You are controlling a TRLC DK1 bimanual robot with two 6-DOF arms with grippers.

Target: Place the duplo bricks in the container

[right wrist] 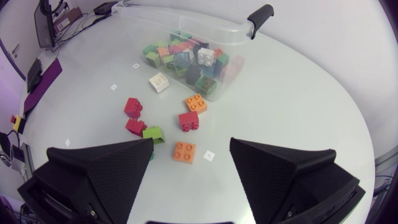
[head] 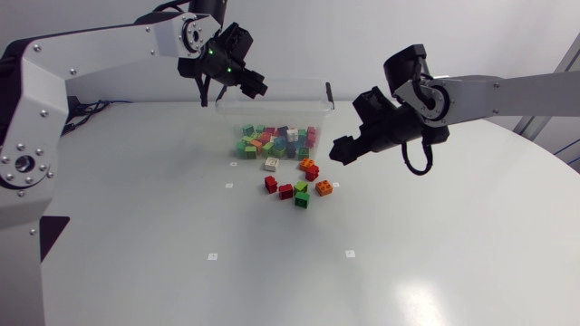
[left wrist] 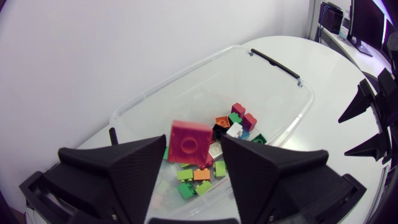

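Note:
A clear plastic container [head: 319, 109] at the back middle of the table holds several coloured duplo bricks. My left gripper [head: 254, 87] hangs over its back left rim. In the left wrist view this gripper [left wrist: 194, 147] is open. A red brick [left wrist: 188, 142] sits loose in the gap, above the container [left wrist: 273, 93], with space on one side. Loose bricks lie in front of the container: a white one [head: 271, 164], two orange ones [head: 308, 164], red ones [head: 270, 184] and a green one [head: 301, 199]. My right gripper [head: 343, 152] hovers open and empty just right of them, above an orange brick [right wrist: 183, 152].
The container's black handles [right wrist: 260, 12] stick out at its ends. My right gripper's fingers [left wrist: 367, 118] show beyond the container in the left wrist view. Small white markers [head: 213, 256] dot the table.

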